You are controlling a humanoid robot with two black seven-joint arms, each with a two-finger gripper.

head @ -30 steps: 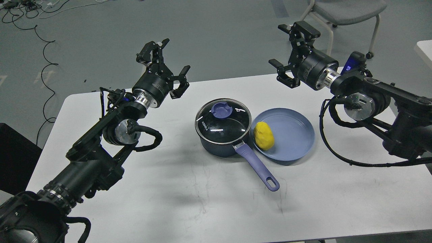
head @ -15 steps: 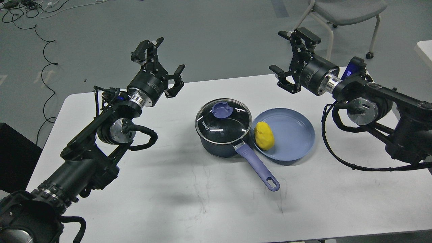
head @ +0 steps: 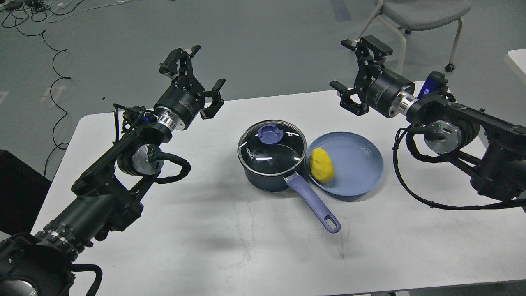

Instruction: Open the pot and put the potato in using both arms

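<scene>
Since a second ago both arms drew slightly outward. Left hand and right hand gape, empty. Pot lidded, frame centre; potato on plate. Next: probably grip knob.

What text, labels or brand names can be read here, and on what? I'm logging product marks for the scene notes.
"KONKA": white letters on the glass lid of the pot, near its left rim.
Pale printing on the left gripper body and the right gripper body: too small and blurred to read.
</scene>
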